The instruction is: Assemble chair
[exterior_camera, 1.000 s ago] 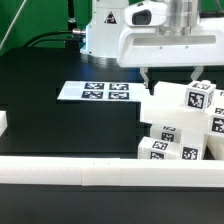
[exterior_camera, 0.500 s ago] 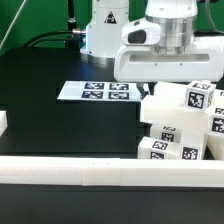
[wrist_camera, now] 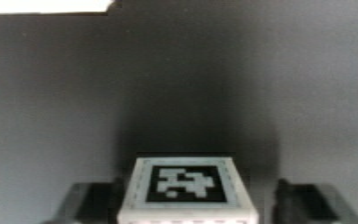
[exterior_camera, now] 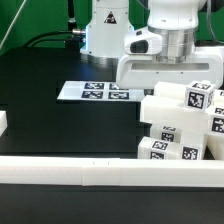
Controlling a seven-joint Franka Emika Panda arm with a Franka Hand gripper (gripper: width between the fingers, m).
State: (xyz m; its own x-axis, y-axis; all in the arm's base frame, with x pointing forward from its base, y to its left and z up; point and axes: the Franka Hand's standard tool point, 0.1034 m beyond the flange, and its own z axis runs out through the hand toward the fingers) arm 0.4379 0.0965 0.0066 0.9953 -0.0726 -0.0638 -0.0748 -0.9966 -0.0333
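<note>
Wrist view: gripper [wrist_camera: 186, 195] spread, one finger either side of a tagged chair part [wrist_camera: 188, 188], not yet clamped. Exterior view: chair pieces [exterior_camera: 180, 125] stacked at the exterior view's right. We judge grasping underway; next, clamp squarely.

A thin flat white marker board [exterior_camera: 95, 91] carrying two rows of square black-and-white tags lies flat on the matte black table [exterior_camera: 60, 125], left of centre in the exterior view. A long low white border rail [exterior_camera: 100, 173] runs across the lower part of that frame from edge to edge, and a short white block [exterior_camera: 3, 124] of the same kind sits at the left edge just above it. In the upper left corner, black cables [exterior_camera: 45, 42] trail over the table's far edge against a green background [exterior_camera: 10, 20].
</note>
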